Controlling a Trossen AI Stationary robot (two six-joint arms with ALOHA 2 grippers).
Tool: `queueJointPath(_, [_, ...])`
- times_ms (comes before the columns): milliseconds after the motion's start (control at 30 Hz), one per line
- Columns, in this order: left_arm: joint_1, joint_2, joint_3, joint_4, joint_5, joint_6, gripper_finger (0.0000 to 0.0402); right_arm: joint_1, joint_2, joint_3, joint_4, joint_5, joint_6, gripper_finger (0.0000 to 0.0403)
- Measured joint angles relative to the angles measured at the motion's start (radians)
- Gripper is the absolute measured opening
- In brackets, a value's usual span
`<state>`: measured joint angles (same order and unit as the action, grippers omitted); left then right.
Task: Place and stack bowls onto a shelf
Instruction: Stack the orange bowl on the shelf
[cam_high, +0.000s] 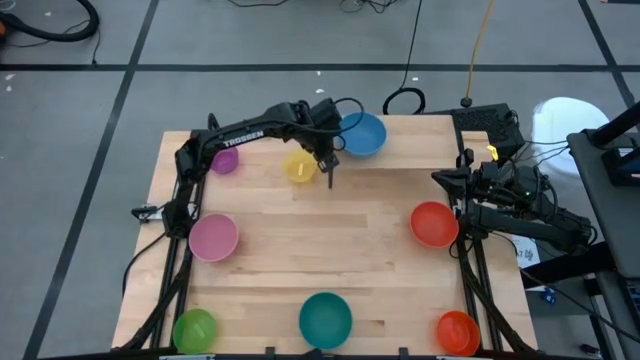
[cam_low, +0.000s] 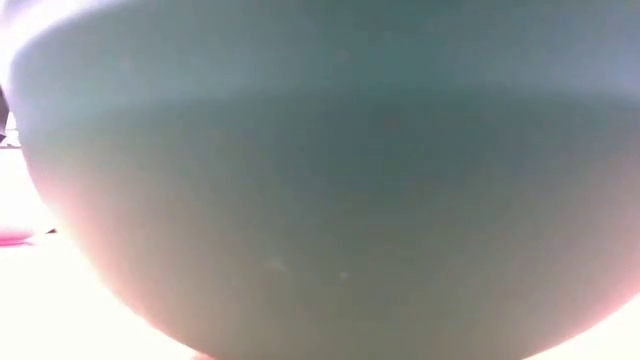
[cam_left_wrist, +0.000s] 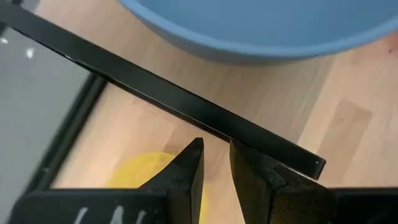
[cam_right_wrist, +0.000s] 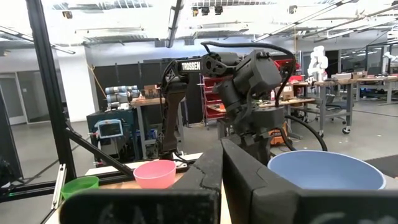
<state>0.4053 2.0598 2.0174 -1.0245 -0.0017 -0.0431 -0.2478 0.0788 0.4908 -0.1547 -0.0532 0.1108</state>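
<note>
White "TROSSEN" lettering on the left arm (cam_high: 240, 137)

Low view wholly blocked by blurred teal bowl (cam_low: 320, 200).

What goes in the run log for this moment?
left gripper: empty, open slightly, above table between yellow bowl and blue bowl | right gripper: shut, parked at right edge

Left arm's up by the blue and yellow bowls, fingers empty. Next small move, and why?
Probably lower the left gripper onto the yellow bowl's rim. Its fingers stand slightly apart, holding nothing, with the yellow bowl just below them. The blue bowl already sits beyond the black bar. The right gripper waits shut at the table's right edge.
</note>
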Motion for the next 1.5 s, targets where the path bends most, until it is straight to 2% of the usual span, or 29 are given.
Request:
queueJointPath(167, [0.001,-0.002,0.0,-0.037,-0.001,0.019,0.0086,0.0,0.0,0.0,0.0,0.0,0.0,0.0])
queueJointPath(367, [0.004,-0.052,0.001,-0.178,-0.002,0.012,0.0086,0.0,0.0,0.0,0.005,0.001,-0.014,0.0])
queueJointPath(733, [-0.008,-0.24,0.002,-0.381,-0.015,-0.029,0.0086,0.0,0.0,0.0,-0.025,0.0,0.032,0.0])
queueJointPath(967, [-0.043,-0.348,0.002,-0.466,-0.016,-0.101,0.0086,0.0,0.023,0.027,-0.145,-0.001,0.077,0.0])
queueJointPath(1233, [-0.13,-0.386,0.001,-0.545,-0.016,-0.141,0.0086,0.0,0.162,0.18,-0.295,-0.018,0.037,0.0])
queueJointPath(1367, [-0.18,-0.395,0.0,-0.547,-0.016,-0.139,0.0086,0.0,0.252,0.269,-0.375,-0.093,0.043,0.0])
queueJointPath(1500, [-0.22,-0.401,-0.042,-0.545,-0.016,-0.142,0.0086,0.001,0.351,0.356,-0.538,-0.188,0.078,0.0])
